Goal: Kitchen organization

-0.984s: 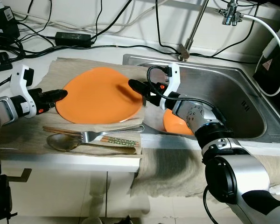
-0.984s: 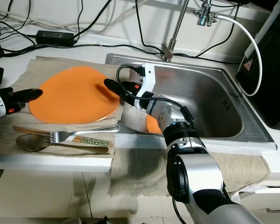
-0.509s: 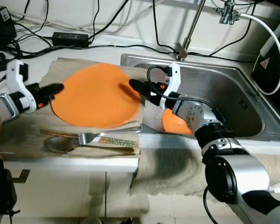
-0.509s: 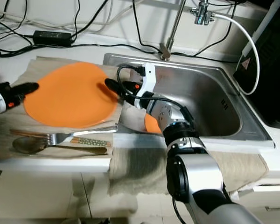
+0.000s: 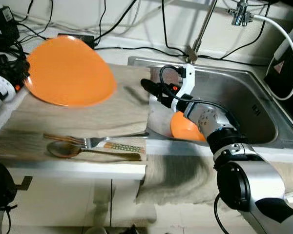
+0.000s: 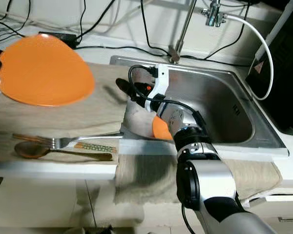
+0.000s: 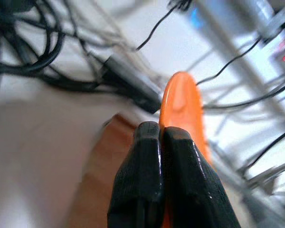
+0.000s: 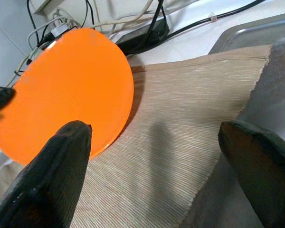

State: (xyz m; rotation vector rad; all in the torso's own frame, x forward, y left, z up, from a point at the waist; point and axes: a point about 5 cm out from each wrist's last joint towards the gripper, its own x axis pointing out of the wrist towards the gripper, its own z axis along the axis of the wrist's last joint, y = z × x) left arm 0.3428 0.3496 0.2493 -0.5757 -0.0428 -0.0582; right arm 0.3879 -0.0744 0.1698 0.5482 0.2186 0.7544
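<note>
Left eye view: one orange plate [image 5: 68,71] is held lifted and tilted above the beige cloth [image 5: 88,114], pinched at its outer rim by the left gripper [image 5: 14,73] at the picture's left edge; one fork [image 5: 105,140], one spoon [image 5: 71,149] and one pair of chopsticks [image 5: 73,140] are seen lying near the counter's front edge, below the raised plate. The right gripper [image 5: 154,90] is stretched forward over the sink's [image 5: 244,92] left rim, with one orange bowl [image 5: 185,127] just under its forearm inside the sink. Right eye view: open cloth is seen between the right gripper's tip and the plate, the two well apart; cables [image 6: 112,46] run along the wall behind. Left wrist view: the two black fingers [image 7: 152,180] are pressed together on the plate's edge, the plate seen edge-on beyond the tips, a power brick [image 7: 128,80] beyond it. Right wrist view: the right fingers [image 8: 52,171] are spread wide with nothing between them; the plate is ahead of the gripper, off the cloth, the sink rim beside the other finger.
</note>
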